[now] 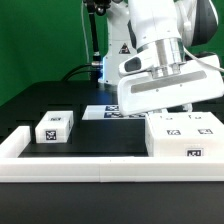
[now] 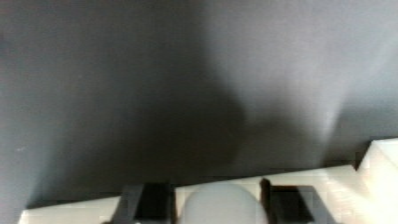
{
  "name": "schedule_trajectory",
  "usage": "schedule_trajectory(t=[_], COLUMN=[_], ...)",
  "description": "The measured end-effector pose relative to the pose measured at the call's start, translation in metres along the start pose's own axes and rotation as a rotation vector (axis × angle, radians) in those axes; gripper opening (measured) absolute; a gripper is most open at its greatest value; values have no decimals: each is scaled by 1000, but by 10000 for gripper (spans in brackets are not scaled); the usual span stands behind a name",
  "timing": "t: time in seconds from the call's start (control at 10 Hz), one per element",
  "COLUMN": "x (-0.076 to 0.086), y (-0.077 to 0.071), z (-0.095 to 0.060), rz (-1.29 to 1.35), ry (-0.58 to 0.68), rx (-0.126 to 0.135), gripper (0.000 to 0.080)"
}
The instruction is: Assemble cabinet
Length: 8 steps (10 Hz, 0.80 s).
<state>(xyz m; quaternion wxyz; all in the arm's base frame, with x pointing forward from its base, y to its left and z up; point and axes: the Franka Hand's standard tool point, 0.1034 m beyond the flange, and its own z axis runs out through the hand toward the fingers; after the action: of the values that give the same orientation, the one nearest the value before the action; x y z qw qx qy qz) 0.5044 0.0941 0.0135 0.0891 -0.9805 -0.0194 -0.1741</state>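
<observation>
Exterior view, from its left: a low white border rail (image 1: 60, 165) runs along the table's (image 1: 100, 137) near edge and turns back at the left corner. Just inside it stands a small tagged block (image 1: 53, 127), with bare black surface beyond. The marker board (image 1: 108, 112) lies farther back, mid-table. At the right the cabinet (image 1: 185, 138) sits just behind the rail, with the arm (image 1: 165, 70) leaning over its rear part. Wrist view: the gripper's (image 2: 215, 192) fingers (image 2: 146, 202) stand apart with a pale blurred shape (image 2: 217, 208) filling the gap. Whether they clamp it cannot be told.
</observation>
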Motion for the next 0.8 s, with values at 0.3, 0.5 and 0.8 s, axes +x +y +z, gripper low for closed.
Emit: schedule_trajectory(t=[0.3,0.5,0.8], x=[4,18,16], y=[0,1,1], z=[-14,-40,-37], rz=[-8,0,11], ry=[-61,-139,-143], rx=[2,1,3], gripper=[219,219,219])
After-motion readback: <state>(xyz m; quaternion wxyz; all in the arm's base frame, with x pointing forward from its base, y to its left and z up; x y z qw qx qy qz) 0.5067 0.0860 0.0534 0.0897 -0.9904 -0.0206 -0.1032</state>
